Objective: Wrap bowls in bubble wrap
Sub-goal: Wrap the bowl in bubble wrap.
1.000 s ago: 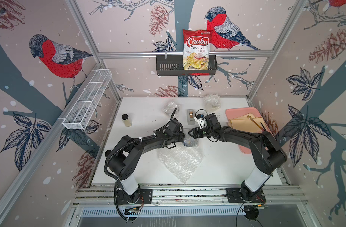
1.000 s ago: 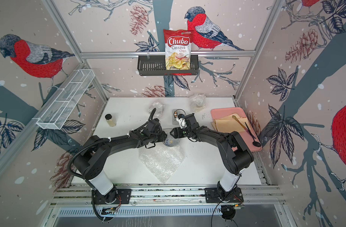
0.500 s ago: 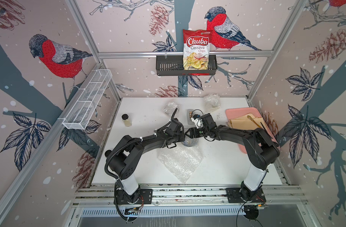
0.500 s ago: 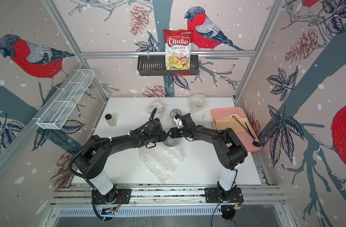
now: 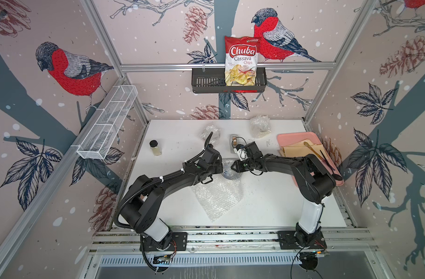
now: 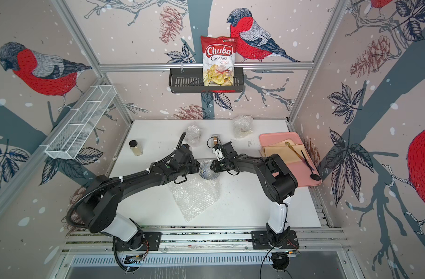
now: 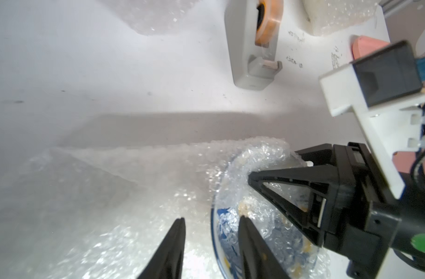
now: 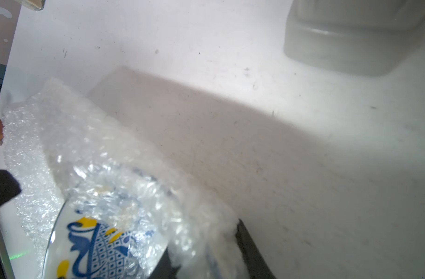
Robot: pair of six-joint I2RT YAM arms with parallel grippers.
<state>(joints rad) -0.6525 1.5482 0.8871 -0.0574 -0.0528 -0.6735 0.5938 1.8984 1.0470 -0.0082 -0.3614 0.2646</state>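
The left gripper hovers part open above the blue-and-yellow bowl mid-surface while the right gripper pinches bubble wrap over it.

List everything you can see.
bowl: one, blue-and-yellow, table centre
bubble wrap: one sheet, clear, under and over bowl
wrap bundles: two, clear, table's back
tape dispenser: one, grey, behind bowl
jar: one, clear, left side
tray: one, pink, right side
paper sheets: several, tan, on tray
spoons: two, gold and black, on tray
chips bag: one, red-white, in black basket
wire basket: one, white, left wall
left pincer: one, black, above bowl
right pincer: one, black, at wrapped rim
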